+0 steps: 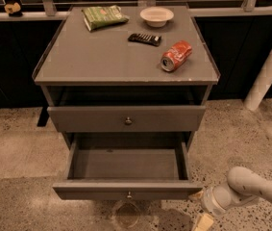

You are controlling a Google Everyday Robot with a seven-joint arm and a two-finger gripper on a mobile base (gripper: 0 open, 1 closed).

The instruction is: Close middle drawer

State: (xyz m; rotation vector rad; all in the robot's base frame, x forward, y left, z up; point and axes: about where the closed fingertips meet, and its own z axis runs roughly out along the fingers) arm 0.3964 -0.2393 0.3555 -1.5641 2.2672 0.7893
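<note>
The middle drawer (126, 163) of the grey cabinet (126, 57) is pulled far out. It is a shallow empty box with a small round knob (129, 194) on its flat front. Above it the taller drawer front (102, 119), with its own knob, stands slightly out. The lowest drawer is hidden under the open one. My gripper (200, 209) is at the bottom right, on a white arm (251, 186), low by the floor. It is open and empty. One tan fingertip (196, 195) is right at the open drawer's front right corner.
On the cabinet top lie a green bag (104, 17), a white bowl (156, 16), a dark bar (144, 38) and a red can (176, 55) on its side. A white post (267, 71) stands at the right. The floor (15, 153) is speckled stone.
</note>
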